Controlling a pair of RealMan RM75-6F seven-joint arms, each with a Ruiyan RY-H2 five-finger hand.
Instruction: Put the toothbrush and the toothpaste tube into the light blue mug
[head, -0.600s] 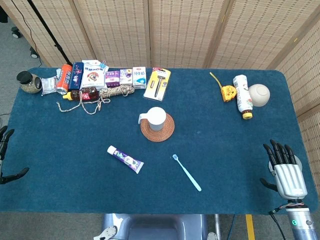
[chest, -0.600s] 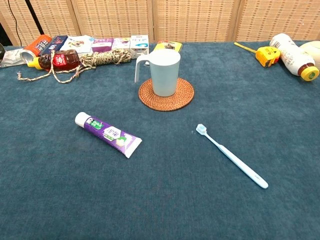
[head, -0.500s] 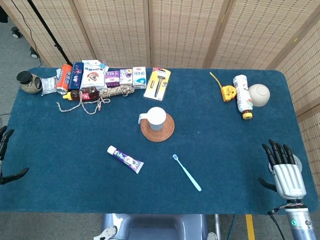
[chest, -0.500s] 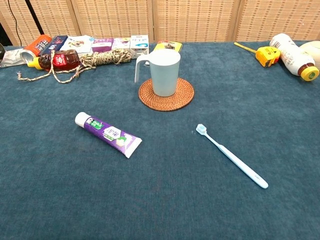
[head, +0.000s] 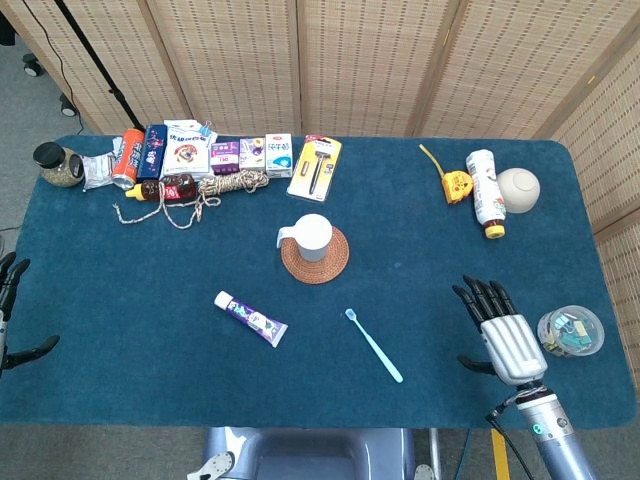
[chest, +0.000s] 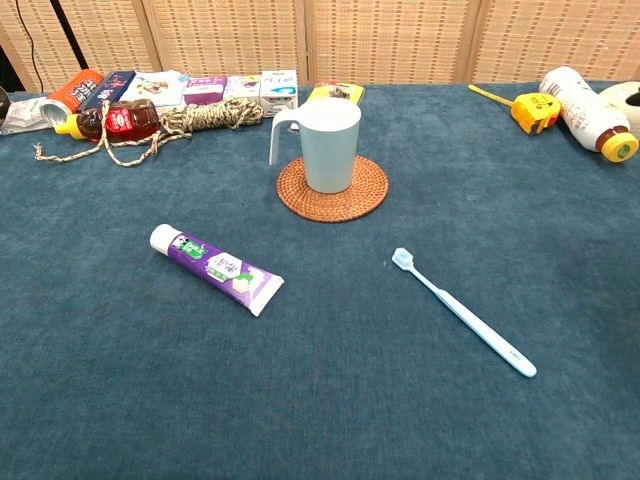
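Note:
The light blue mug stands upright on a round woven coaster near the table's middle. A white and purple toothpaste tube lies flat in front of it to the left. A light blue toothbrush lies flat in front to the right. My right hand hovers open over the table, right of the toothbrush, holding nothing. My left hand shows only at the left edge of the head view, off the table, fingers apart. The chest view shows neither hand.
Boxes, a bottle, a rope coil and a razor pack line the far left edge. A tape measure, a white bottle and a bowl sit far right. A clear dish of clips lies by my right hand.
My right hand has moved left and inward over the table toward the toothbrush, uncovering the dish of clips. The left hand and the objects have not moved.

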